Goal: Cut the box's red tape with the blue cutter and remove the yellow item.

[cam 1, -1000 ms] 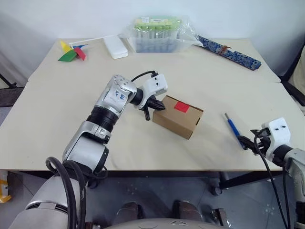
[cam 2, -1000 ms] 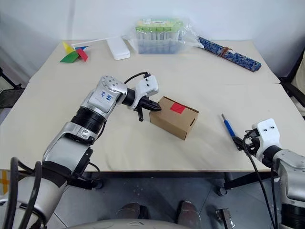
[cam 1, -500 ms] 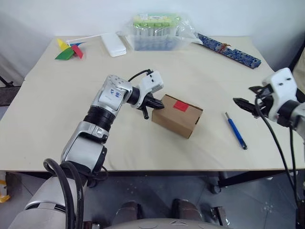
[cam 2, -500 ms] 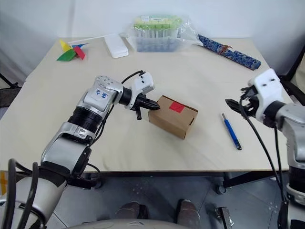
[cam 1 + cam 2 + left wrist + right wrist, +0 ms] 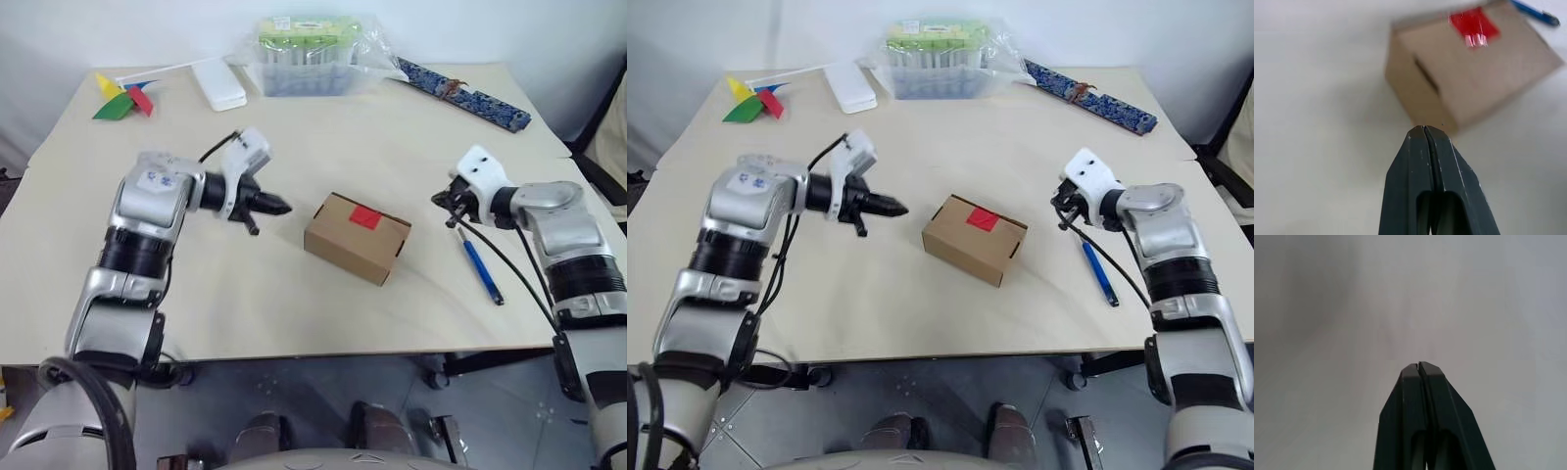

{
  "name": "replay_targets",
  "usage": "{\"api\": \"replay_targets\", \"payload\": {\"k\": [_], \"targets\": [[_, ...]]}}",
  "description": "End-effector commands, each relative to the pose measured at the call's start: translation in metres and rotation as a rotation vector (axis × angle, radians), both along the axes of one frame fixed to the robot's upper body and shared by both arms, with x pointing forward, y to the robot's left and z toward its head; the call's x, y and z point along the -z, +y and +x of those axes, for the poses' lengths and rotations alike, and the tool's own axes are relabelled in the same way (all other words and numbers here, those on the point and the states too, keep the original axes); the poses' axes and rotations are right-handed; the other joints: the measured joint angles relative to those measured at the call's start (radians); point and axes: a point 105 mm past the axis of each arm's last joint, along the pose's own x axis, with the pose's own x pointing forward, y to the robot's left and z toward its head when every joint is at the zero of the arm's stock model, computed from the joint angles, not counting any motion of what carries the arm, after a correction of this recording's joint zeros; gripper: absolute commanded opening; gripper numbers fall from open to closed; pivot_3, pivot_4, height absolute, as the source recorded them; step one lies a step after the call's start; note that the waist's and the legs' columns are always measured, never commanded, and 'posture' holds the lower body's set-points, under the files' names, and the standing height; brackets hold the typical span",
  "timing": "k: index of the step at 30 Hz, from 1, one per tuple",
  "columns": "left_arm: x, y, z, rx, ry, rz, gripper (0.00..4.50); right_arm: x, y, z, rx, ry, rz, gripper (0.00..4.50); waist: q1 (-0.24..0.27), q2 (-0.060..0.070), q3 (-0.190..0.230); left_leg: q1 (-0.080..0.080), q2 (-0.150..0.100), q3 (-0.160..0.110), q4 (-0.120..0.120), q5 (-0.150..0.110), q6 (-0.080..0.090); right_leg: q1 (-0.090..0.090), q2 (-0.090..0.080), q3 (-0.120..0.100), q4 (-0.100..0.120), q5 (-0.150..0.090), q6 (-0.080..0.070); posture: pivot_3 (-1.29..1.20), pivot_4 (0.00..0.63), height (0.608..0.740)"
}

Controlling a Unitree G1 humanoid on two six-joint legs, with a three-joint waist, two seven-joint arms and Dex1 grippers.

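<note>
Beige table (image 5: 294,294) is seen against a pale wall. At its far-left corner, well behind the left gripper, a multicoloured pinwheel (image 5: 118,101) is laid, with a white flat block (image 5: 218,85) beside it. Further along the far edge, a clear tub with green lids (image 5: 313,54) in a plastic bag is set, then a dark blue patterned strip (image 5: 465,94) toward the far right.

Left gripper (image 5: 282,208) is held with fingers pressed together, nothing gripped, pointed at the box (image 5: 356,236). The box is placed just to the right of its tips, apart from them, not touched. The red tape (image 5: 364,217) is stuck on the box's top, flaps closed. In the left wrist view the box (image 5: 1474,68) and tape (image 5: 1474,24) are seen just ahead of the closed fingertips (image 5: 1424,134).

Right gripper (image 5: 438,201) is closed too, empty, raised over the table to the right of the box, pointed toward it. The blue cutter (image 5: 482,266) is left lying on the table just below and beside that gripper, not held. The yellow item cannot be seen.
</note>
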Motion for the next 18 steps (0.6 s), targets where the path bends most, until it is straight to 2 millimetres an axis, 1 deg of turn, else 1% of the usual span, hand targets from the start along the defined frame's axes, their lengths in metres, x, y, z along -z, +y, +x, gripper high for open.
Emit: {"api": "replay_targets", "payload": {"k": [1, 2, 4, 8, 12, 18], "targets": [[0.014, -0.005, -0.039, 0.093, 0.110, 0.024, 0.00, -0.003, 0.017, 0.005, -0.068, -0.013, 0.003, 0.03, -0.005, 0.000, 0.000, 0.000, 0.000, 0.000, 0.000, 0.000, 0.000, 0.000, 0.000, 0.000, 0.000, 0.000, 0.000, 0.00, 0.150, 0.740], [0.022, -0.007, -0.049, 0.112, 0.148, 0.033, 0.00, -0.002, 0.022, 0.006, -0.083, -0.008, 0.014, 0.03, -0.005, 0.000, 0.000, 0.001, 0.000, 0.000, 0.000, 0.000, 0.000, 0.000, 0.000, 0.000, 0.001, 0.000, 0.000, 0.00, 0.150, 0.740], [0.030, -0.016, -0.060, 0.130, 0.192, 0.024, 0.00, 0.001, 0.026, 0.007, -0.092, 0.009, 0.020, 0.03, -0.003, 0.000, 0.001, 0.001, 0.001, 0.000, 0.000, 0.000, -0.001, 0.000, 0.001, 0.001, 0.001, 0.000, 0.000, 0.00, 0.150, 0.740], [0.040, -0.035, -0.064, 0.141, 0.213, -0.006, 0.00, 0.006, 0.033, 0.001, -0.149, 0.048, -0.007, 0.03, 0.010, 0.001, 0.001, 0.000, 0.002, -0.002, 0.003, 0.001, -0.001, 0.002, 0.001, 0.001, 0.001, 0.000, 0.000, 0.00, 0.150, 0.740], [0.053, -0.055, -0.048, 0.075, 0.167, -0.032, 0.00, 0.004, 0.043, -0.008, -0.192, 0.066, 0.003, 0.03, 0.011, 0.001, 0.001, 0.002, 0.001, -0.002, 0.003, 0.001, -0.002, 0.003, 0.001, 0.002, 0.001, 0.000, 0.000, 0.00, 0.150, 0.740], [0.058, -0.062, -0.022, -0.016, 0.103, -0.045, 0.00, 0.003, 0.050, -0.037, -0.267, 0.111, -0.025, 0.03, 0.009, 0.001, 0.001, 0.002, 0.001, -0.002, 0.002, 0.002, -0.003, 0.003, 0.002, 0.001, 0.001, 0.000, 0.000, 0.00, 0.150, 0.740]]}}
